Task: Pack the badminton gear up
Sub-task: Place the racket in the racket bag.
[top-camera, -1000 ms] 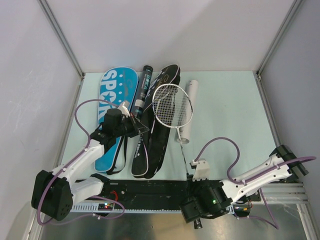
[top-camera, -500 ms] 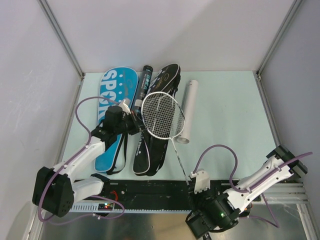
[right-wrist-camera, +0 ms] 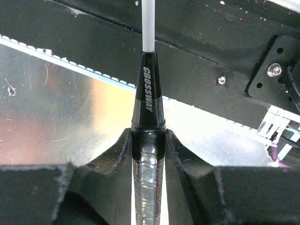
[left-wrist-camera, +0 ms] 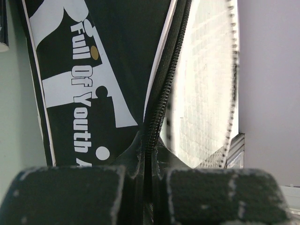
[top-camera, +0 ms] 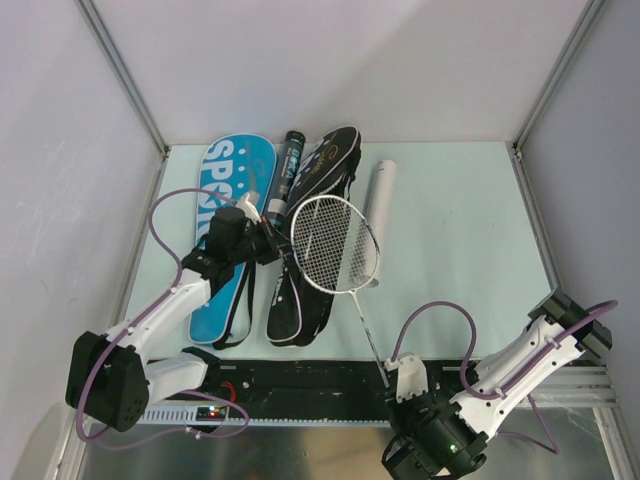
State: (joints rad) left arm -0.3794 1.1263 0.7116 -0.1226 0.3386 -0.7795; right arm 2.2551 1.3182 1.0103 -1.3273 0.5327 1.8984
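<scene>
My left gripper (top-camera: 270, 244) is shut on the zipper edge of the black racket cover (top-camera: 312, 297), holding its side lifted; in the left wrist view the zipper (left-wrist-camera: 159, 103) runs down between the fingers (left-wrist-camera: 65, 197). My right gripper (right-wrist-camera: 147, 154) is shut on the black wrapped handle of the silver racket (top-camera: 335, 243), down at the near edge of the table. The racket head hangs tilted over the black cover's open side and the white tube (top-camera: 380, 195). The blue cover (top-camera: 225, 180) lies at the left, and the black teal-printed tube (top-camera: 289, 168) lies between the two covers.
The black base rail (top-camera: 300, 378) and a metal plate (right-wrist-camera: 56, 103) run along the near edge under the right gripper. Grey walls with metal posts (top-camera: 125, 75) enclose the table. Purple cables loop from both arms.
The right arm has drawn back toward the near edge, and the racket head still hangs partly over the white tube. The left gripper keeps its hold.
</scene>
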